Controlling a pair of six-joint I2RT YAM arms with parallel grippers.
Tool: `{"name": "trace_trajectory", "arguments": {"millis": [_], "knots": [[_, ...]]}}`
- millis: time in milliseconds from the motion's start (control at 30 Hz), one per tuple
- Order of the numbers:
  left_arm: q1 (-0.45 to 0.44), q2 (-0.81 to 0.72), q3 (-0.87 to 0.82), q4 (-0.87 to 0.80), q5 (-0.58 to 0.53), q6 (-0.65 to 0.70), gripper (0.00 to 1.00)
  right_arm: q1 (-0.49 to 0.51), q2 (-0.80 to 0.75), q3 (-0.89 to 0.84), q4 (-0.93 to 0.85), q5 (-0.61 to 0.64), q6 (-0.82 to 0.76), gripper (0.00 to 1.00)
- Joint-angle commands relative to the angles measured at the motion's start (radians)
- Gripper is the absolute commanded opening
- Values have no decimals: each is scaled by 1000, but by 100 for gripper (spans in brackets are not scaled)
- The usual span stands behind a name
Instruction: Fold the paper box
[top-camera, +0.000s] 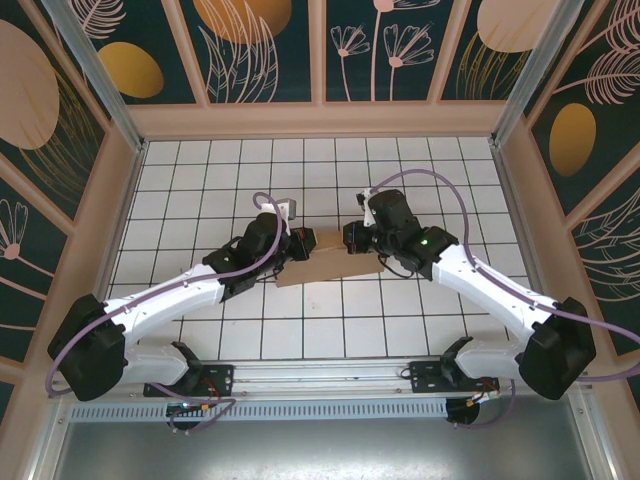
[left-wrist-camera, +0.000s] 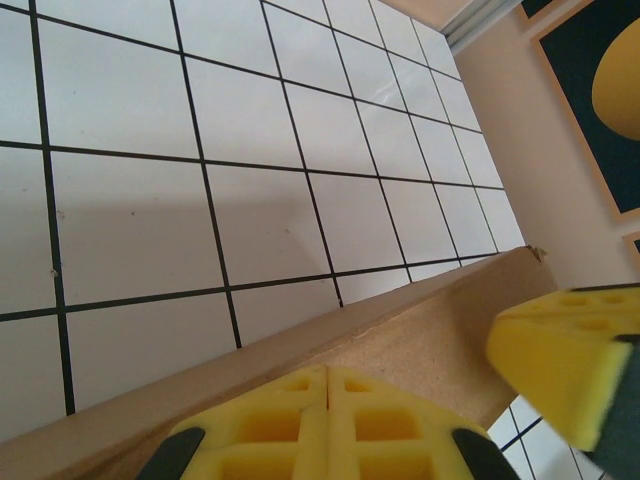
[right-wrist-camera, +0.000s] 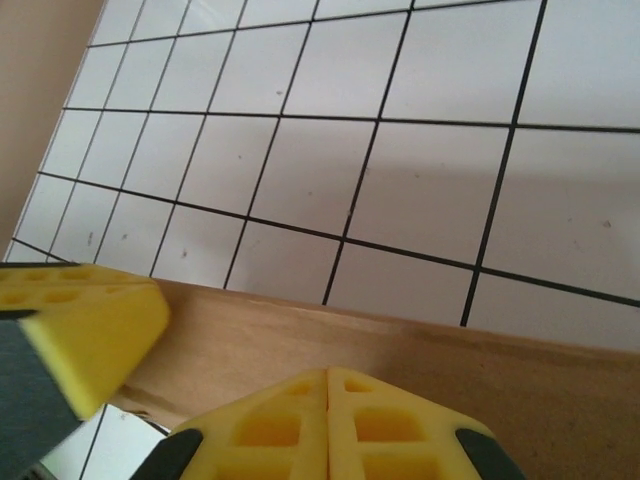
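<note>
Top external: left pincer (top-camera: 299, 244) at 11 o'clock, right pincer (top-camera: 352, 238) at 1 o'clock of the brown cardboard paper box (top-camera: 328, 266), both closed, likely pressing its fold.

**A:** Box (top-camera: 325, 262) looks like plain brown cardboard, matt, kinda fibrous on the face. Pads (left-wrist-camera: 290, 425)?

**B:** Yellow foam or soft rubber, matt, can't tell which. Tiles (top-camera: 330, 165) are smooth white with a slight sheen, arms (top-camera: 170, 300) glossy white plastic, rail (top-camera: 330, 372) dull metal.
</note>
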Motion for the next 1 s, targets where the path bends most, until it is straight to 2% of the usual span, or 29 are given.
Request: {"name": "trace_trajectory", "arguments": {"millis": [0,233,267,367,433,700,967], "knots": [[-6,7,-11,-52,9,-7,0,5,-4,-57,56,27,16,8],[-4,-28,51,-108,-29,12,1,1,19,-124,65,53,11,5],[-5,-41,63,-127,-40,13,7,0,16,-127,61,56,14,5],[5,-90,109,-229,-79,-12,40,-3,2,-135,55,64,20,4],[14,-147,105,-266,-81,-57,50,-2,-8,-136,53,63,24,4],[33,-405,-69,-322,-75,-344,64,1,-30,-140,40,60,34,4],[58,-478,-151,-328,-59,-382,69,2,-39,-148,20,51,36,4]]}}
